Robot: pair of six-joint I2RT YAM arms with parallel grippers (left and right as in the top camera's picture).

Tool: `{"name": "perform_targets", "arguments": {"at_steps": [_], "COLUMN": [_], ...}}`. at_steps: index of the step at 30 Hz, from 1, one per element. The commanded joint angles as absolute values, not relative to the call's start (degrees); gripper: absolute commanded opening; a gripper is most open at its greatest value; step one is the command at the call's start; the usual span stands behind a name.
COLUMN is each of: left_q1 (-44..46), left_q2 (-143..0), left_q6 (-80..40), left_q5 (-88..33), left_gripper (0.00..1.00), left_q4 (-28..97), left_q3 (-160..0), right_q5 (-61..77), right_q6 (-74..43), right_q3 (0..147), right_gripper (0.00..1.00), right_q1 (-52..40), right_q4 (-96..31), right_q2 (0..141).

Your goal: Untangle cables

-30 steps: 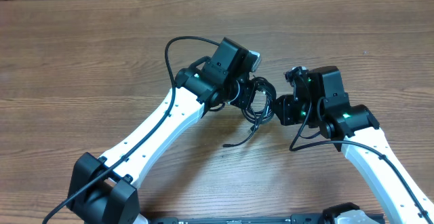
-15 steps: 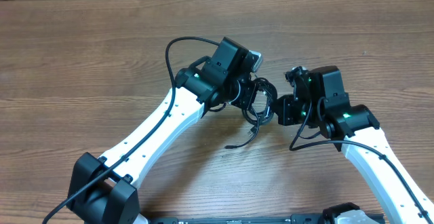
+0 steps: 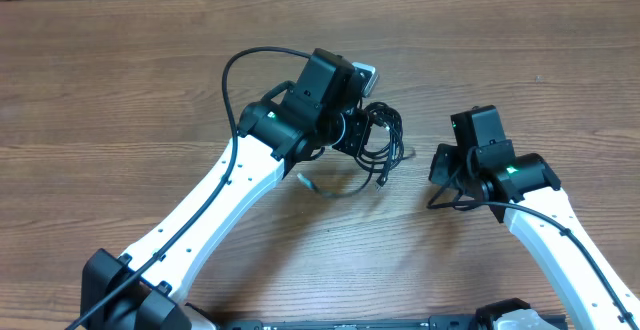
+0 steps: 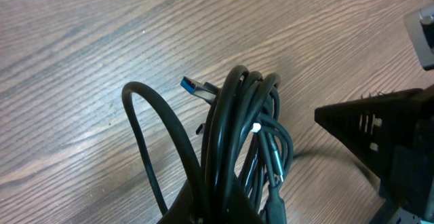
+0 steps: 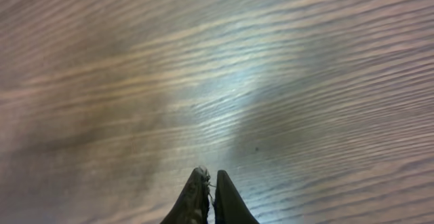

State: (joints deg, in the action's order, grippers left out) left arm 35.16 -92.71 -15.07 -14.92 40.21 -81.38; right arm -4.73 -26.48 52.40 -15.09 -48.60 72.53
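Observation:
The cables (image 3: 382,142) are a bundle of thin black cords hanging from my left gripper (image 3: 358,133), which is shut on them above the table. One strand trails down and left to a silvery plug end (image 3: 301,178) on the wood. In the left wrist view the bundle (image 4: 237,129) rises from the jaws (image 4: 227,214), with a blue-tipped plug (image 4: 193,86) sticking out. My right gripper (image 3: 441,166) is shut and empty, well right of the bundle. The right wrist view shows its closed fingertips (image 5: 211,178) over bare wood.
The wooden table (image 3: 120,90) fills the view. The right arm's black wrist (image 4: 380,132) shows at the right of the left wrist view. A thicker black wire (image 3: 250,65) loops off the left arm.
The right gripper has come away from the bundle and drawn back to the right. The left gripper has risen slightly with the bundle. A loose strand now lies further left.

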Motion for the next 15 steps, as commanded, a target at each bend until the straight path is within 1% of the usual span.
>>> {"name": "perform_targets", "arguments": {"at_steps": [1, 2, 4, 6, 10, 15], "left_q1": [35.1, 35.2, 35.2, 35.2, 35.2, 35.3], "left_q2": [-91.6, -91.6, -91.6, -91.6, -91.6, -91.6], "left_q6": [-15.9, -15.8, -15.8, -15.6, -15.7, -15.7], "left_q5": [-14.4, -14.4, -14.4, -14.4, -14.4, -14.4], "left_gripper": [0.04, 0.04, 0.05, 0.04, 0.04, 0.04], "left_q4": [40.3, 40.4, 40.4, 40.4, 40.5, 40.5], "left_q3": [-82.7, -82.7, -82.7, -82.7, -82.7, -82.7], "right_q5": [-1.7, 3.1, 11.0, 16.1, 18.3, 21.6], "right_q6": [-25.2, -21.3, -15.5, -14.2, -13.3, -11.4], "right_q3": [53.1, 53.2, 53.5, 54.4, 56.4, 58.5], "right_gripper": [0.08, 0.12, 0.23, 0.29, 0.34, 0.34], "right_q1": [-15.0, -15.0, -15.0, -15.0, -15.0, -15.0], "right_q4": [-46.2, -45.0, -43.7, -43.4, -43.4, -42.7], "right_q2": [72.1, 72.0, 72.0, 72.0, 71.7, 70.3]}}
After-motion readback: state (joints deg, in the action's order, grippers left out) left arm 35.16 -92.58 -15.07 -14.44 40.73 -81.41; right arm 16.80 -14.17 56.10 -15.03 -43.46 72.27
